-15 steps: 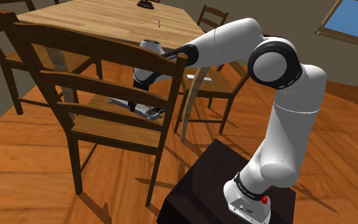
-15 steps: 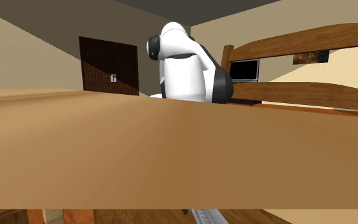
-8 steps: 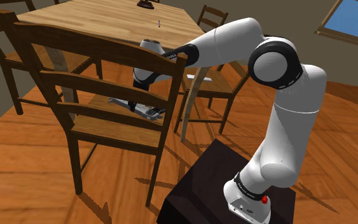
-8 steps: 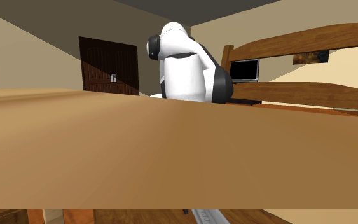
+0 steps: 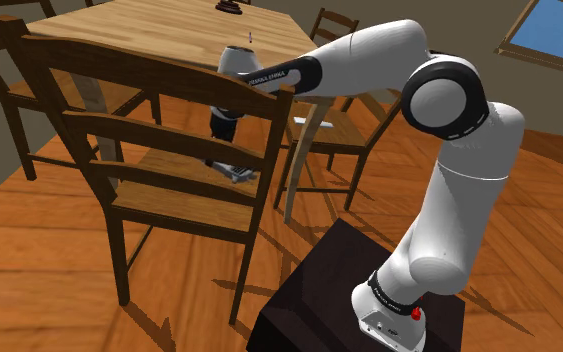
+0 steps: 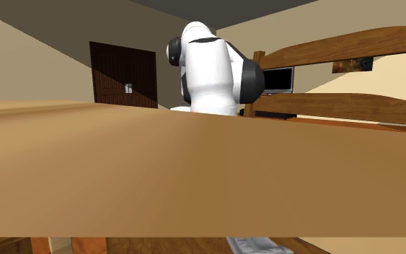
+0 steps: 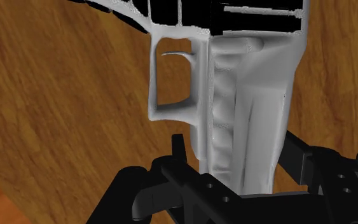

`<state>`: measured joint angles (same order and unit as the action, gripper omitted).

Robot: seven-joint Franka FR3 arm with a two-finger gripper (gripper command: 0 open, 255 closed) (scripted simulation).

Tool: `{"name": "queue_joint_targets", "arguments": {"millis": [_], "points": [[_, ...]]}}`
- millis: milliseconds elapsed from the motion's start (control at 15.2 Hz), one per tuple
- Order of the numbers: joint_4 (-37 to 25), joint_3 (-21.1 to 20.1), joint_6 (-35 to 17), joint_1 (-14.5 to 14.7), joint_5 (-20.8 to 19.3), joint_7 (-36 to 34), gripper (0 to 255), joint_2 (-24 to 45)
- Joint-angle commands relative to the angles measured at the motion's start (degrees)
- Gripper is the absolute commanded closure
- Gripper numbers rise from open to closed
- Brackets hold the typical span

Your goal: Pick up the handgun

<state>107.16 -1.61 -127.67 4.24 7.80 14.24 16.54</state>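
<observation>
Shoulder view: the hand [image 5: 216, 158] reaches down behind the chair [image 5: 149, 72] back. The grey handgun [image 5: 235, 174] hangs below it, close over the seat.

Second exterior view: the white arm [image 6: 208, 72] rises beyond the worktop [image 6: 194, 173].

Wrist view: the black fingers [image 7: 179, 156] are clamped on the handgun's grip, with wood behind.

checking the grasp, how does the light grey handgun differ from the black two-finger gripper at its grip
Colour: the light grey handgun is pale, the black two-finger gripper all black.
Shape: the handgun has an open trigger guard and ribbed grip; the gripper has two blocky fingers.
Role: the gripper clasps, the handgun's grip is clasped.
Both are over the brown wooden chair seat.
</observation>
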Motion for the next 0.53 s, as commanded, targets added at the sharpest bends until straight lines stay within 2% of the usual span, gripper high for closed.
{"name": "queue_joint_targets", "arguments": {"millis": [0, 462], "points": [[-0.9, 0.0, 1.5, 0.0, -0.1, -0.3, 255, -0.6], [-2.8, 0.1, 5.0, 0.0, -0.4, -0.7, 255, -2.2]]}}
